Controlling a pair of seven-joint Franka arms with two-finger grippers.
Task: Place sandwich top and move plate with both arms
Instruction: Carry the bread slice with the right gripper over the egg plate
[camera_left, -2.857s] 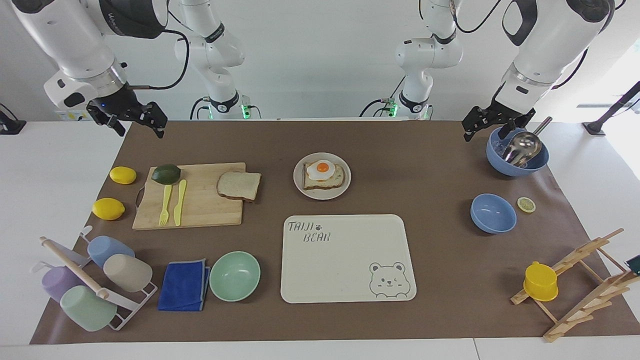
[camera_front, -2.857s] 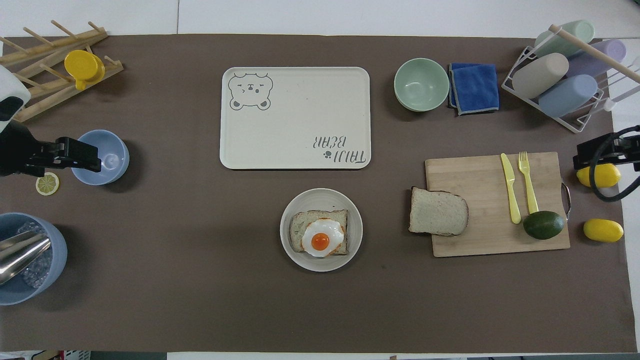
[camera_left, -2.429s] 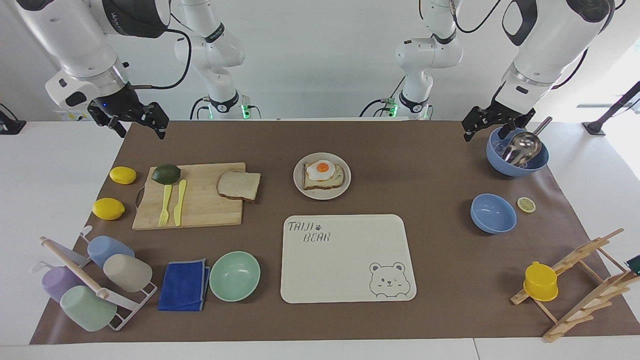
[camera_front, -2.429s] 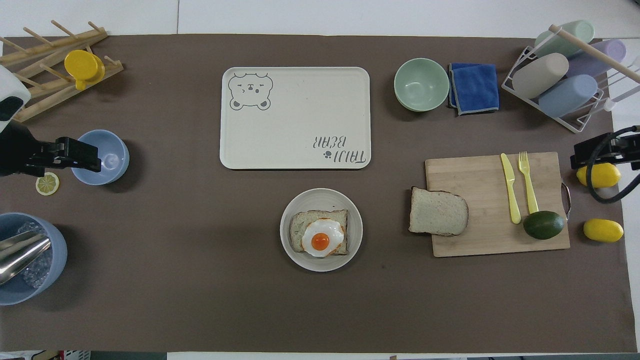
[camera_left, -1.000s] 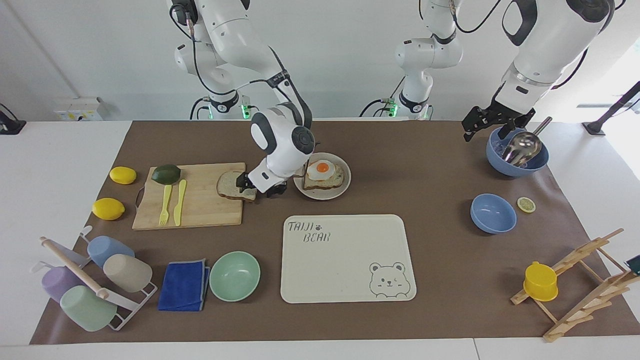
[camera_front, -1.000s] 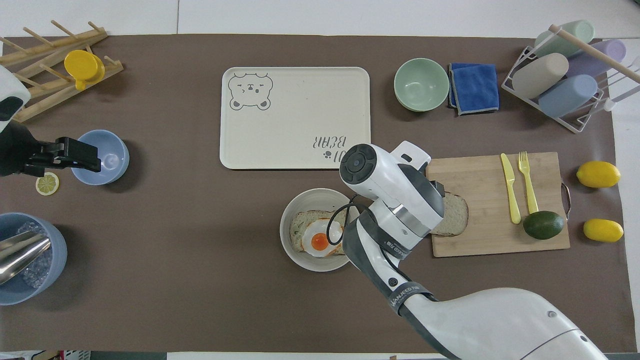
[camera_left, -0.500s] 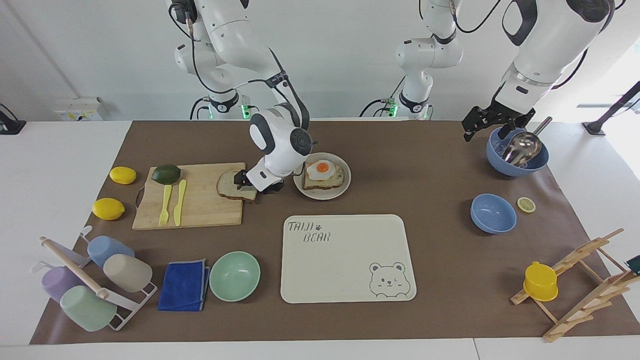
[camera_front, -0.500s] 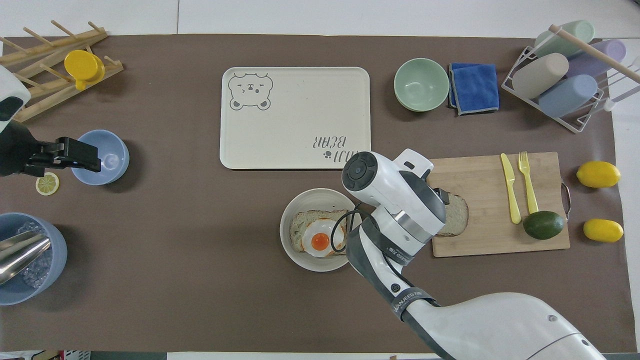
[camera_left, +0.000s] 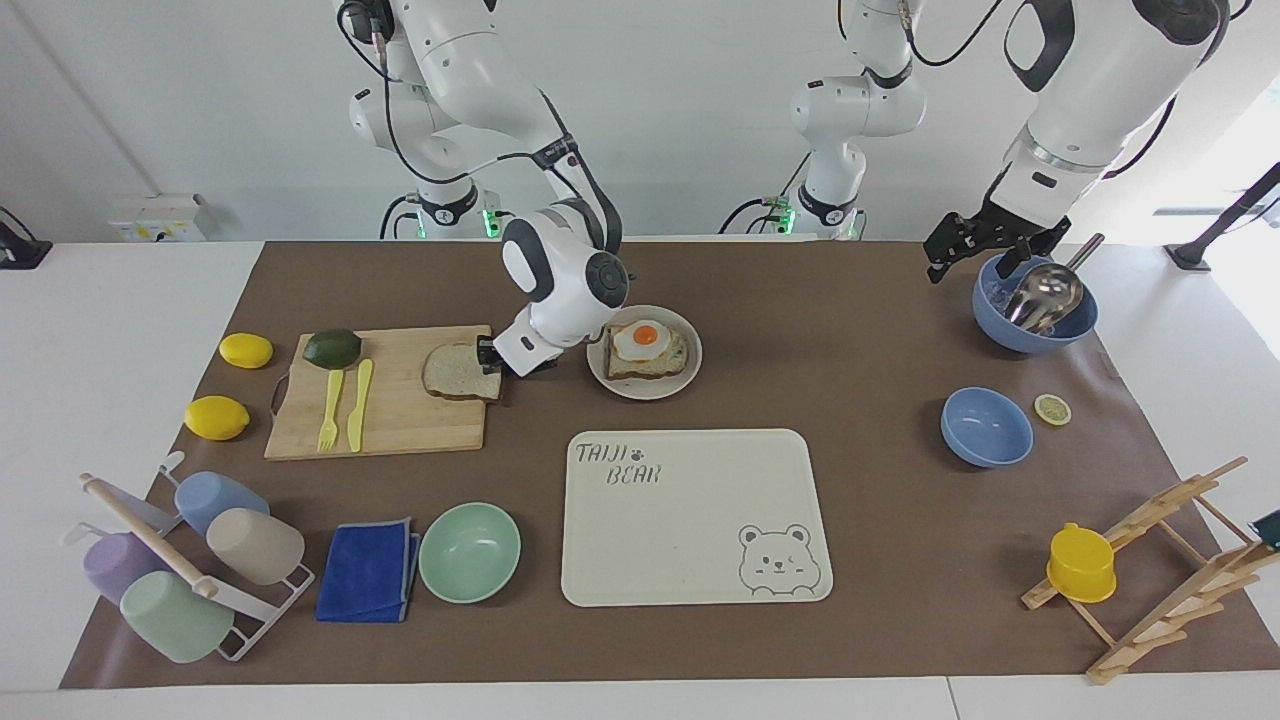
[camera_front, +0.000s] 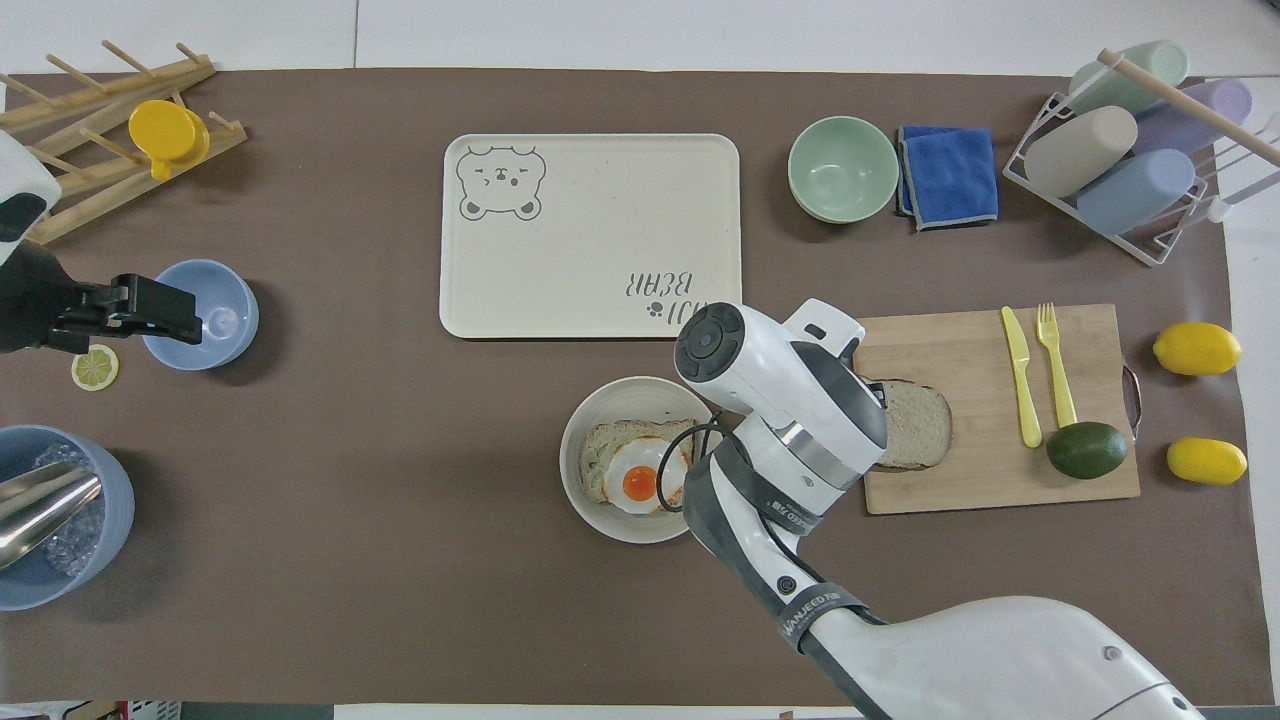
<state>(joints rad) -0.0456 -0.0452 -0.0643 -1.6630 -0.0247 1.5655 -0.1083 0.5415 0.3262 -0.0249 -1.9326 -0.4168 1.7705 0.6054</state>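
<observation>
The sandwich top (camera_left: 455, 372), a plain slice of bread, lies on the wooden cutting board (camera_left: 400, 425), at the board's end toward the plate; it also shows in the overhead view (camera_front: 920, 425). The plate (camera_left: 645, 392) holds a bread slice topped with a fried egg (camera_left: 645, 345). My right gripper (camera_left: 505, 362) is low at the bread's edge nearest the plate, touching it. In the overhead view the right arm's wrist (camera_front: 790, 400) covers that edge. My left gripper (camera_left: 985, 262) waits, open, over the table near the small blue bowl.
The cream bear tray (camera_left: 690, 560) lies farther from the robots than the plate. A yellow knife and fork (camera_left: 345, 405) and an avocado (camera_left: 332, 347) lie on the board. Two lemons (camera_left: 217, 417), a mint bowl (camera_left: 470, 552), a blue cloth, a cup rack, a blue bowl (camera_left: 985, 427) and a wooden rack stand around.
My right arm swung in from the table's end to the bread. In the last half second the bread shifted along the board away from the plate. The left arm has not moved.
</observation>
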